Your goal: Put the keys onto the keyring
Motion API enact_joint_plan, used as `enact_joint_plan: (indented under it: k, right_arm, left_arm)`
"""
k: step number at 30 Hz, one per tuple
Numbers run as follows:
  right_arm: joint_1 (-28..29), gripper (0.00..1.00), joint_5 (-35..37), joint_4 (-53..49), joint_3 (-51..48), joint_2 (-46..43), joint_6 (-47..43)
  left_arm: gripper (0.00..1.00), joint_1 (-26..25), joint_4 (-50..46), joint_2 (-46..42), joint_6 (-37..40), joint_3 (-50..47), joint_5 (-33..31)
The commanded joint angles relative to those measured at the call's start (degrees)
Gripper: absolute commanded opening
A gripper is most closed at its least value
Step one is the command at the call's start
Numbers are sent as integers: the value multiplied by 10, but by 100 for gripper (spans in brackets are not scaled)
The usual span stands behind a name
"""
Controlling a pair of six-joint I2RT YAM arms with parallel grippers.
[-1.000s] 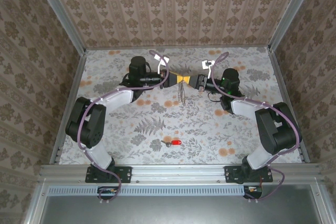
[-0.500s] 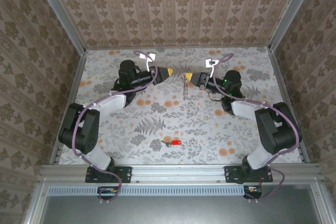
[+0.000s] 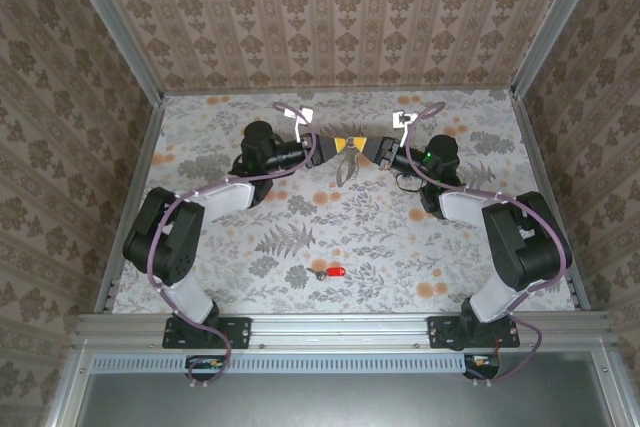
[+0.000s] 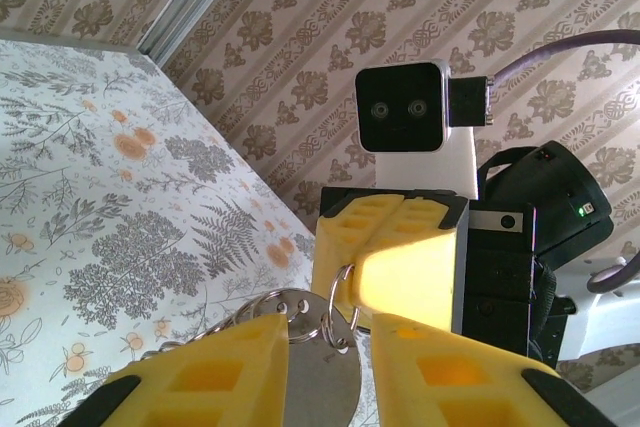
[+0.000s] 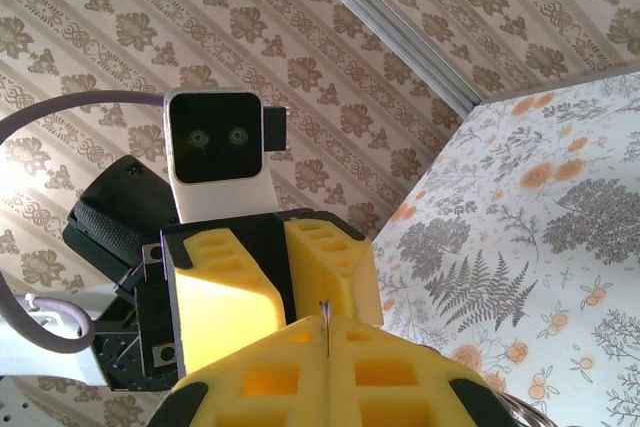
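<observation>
- Right gripper (image 5: 325, 335): fingers pressed tight together with a sliver of wire poking out at the seam. It is pinching the keyring (image 4: 322, 367) by one of its thin loops, up in the air over the far middle of the table (image 3: 220, 237).
- Left gripper (image 4: 330, 329): nose to nose with the right one. Its fingers (image 4: 210, 377) sit part-way apart on either side of the ring's round metal tag. Whether they actually bite it, I cannot tell.
- The red key (image 3: 335, 273) lies flat near the front edge, well apart from both grippers, and nobody is on it.
- Verdict: the ring is lifted and steadied, but nothing is threaded. Fetching the key and working it onto the loop is all left to do.
</observation>
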Motion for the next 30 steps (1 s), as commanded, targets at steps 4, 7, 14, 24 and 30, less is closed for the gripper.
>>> enact_joint_plan:
  k: [4, 7, 14, 24, 30]
  right_arm:
    - [3, 0, 8, 32, 9, 1, 5]
    - [3, 0, 7, 30, 10, 1, 5]
    - [4, 0, 8, 30, 10, 3, 5]
    - [3, 0, 8, 28, 10, 3, 5]
    - [4, 0, 12, 23, 9, 3, 3]
  left_arm:
    - [29, -4, 40, 12, -17, 17, 13]
    - [29, -6, 40, 14, -18, 21, 16]
    - [29, -12, 40, 17, -17, 26, 19]
    - [20, -17, 45, 22, -18, 32, 17]
    - [17, -18, 57, 24, -24, 30, 17]
